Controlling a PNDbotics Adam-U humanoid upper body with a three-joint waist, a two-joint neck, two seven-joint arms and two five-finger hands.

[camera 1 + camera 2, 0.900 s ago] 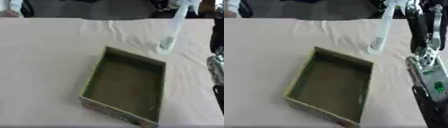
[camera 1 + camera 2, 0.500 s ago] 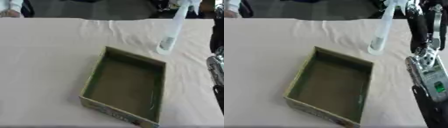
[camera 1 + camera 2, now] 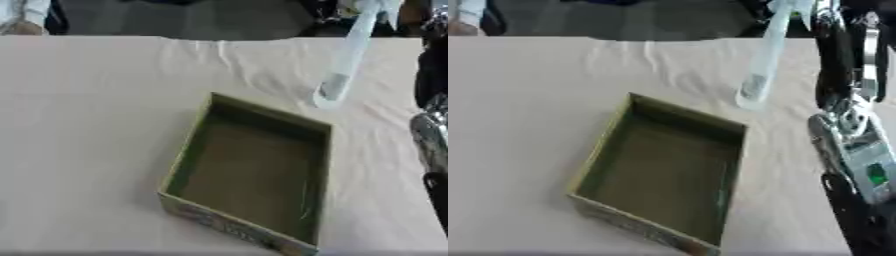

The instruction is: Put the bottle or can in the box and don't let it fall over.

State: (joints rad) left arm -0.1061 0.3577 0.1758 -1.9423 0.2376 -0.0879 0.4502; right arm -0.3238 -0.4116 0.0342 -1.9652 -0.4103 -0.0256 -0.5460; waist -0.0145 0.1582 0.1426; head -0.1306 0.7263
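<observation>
Right hand (image 3: pixel 811 7) is open and out of view, only its arm showing at the right edge; a tall clear bottle (image 3: pixel 760 65) stands beyond the far right corner of the open cardboard box (image 3: pixel 254 172) on the cloth-covered worktop (image 3: pixel 87 125). Nothing differs from a moment ago.

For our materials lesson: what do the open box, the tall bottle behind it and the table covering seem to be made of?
The box looks like matte cardboard: thin stiff walls, printed outer side. The bottle seems to be clear or pale plastic, since it looks see-through, though glass cannot be ruled out. The table covering looks like pale cloth: soft creases.
</observation>
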